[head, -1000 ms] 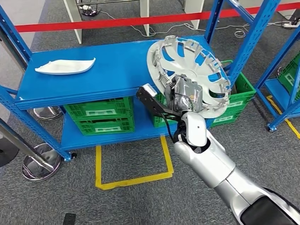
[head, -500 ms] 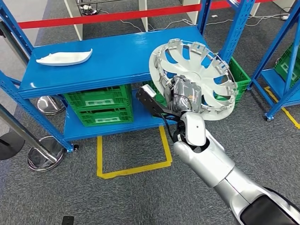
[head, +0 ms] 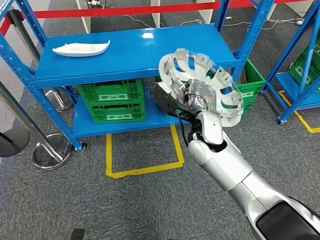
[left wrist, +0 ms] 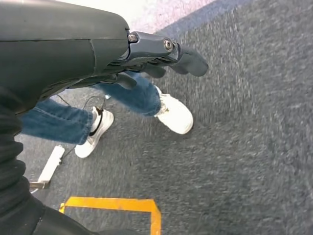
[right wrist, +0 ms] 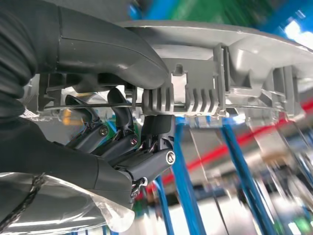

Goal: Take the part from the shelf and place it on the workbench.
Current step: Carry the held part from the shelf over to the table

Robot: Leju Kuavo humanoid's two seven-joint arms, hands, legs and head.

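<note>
Right hand (head: 196, 100) has its fingers (right wrist: 147, 159) and thumb wrapped tight around the rim of the round silver plastic wheel cover (head: 222, 90). A moment ago the wheel cover sat over the top of the blue metal shelf (head: 132, 50). Now it has come off and hangs in the air in front of the shelf, tipped up on a slant. So the taking part looks done, and the carrying to the workbench comes next. The whole room has slid up the picture too, so the robot itself is probably backing away from the shelf. The wheel cover sticks out past the hand, away from the robot. Left hand (left wrist: 162, 54) hangs over the grey carpet, fingers loose, holding nothing.
</note>
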